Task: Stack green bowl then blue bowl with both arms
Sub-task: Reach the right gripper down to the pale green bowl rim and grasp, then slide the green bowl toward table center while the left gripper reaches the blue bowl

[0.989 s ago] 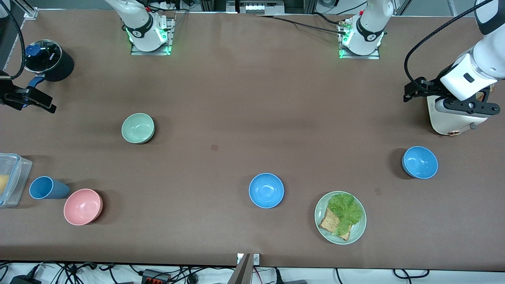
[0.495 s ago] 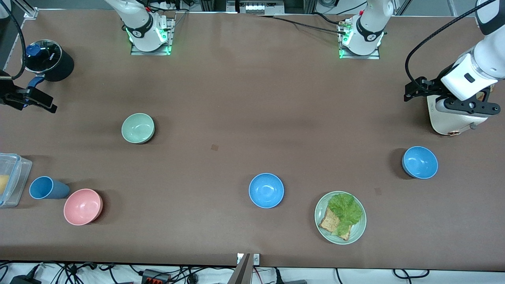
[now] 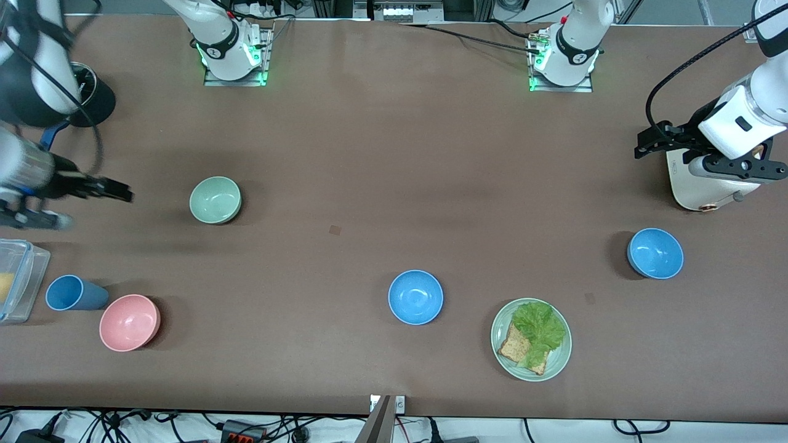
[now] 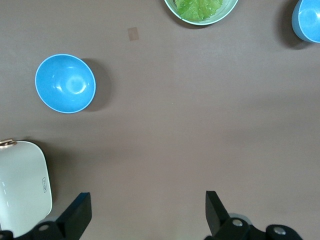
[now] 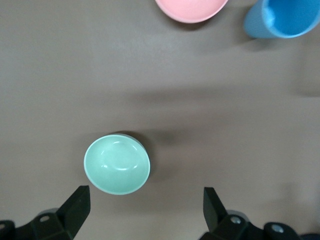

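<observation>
Looks like the reaching stage, nothing's grabbed yet. The right gripper (image 3: 120, 192) hangs over bare table at 9 o'clock of the green bowl (image 3: 215, 200), fingers spread wide. The bowl's matte sage, upright, empty. Next move: centre over its rim and drop. The left gripper (image 3: 646, 143), also spread, waits up at 12 o'clock of a blue bowl (image 3: 655, 253).

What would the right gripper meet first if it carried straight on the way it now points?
Probably the green bowl: the right gripper, open, points at it with only bare table between; its height is unclear.
</observation>
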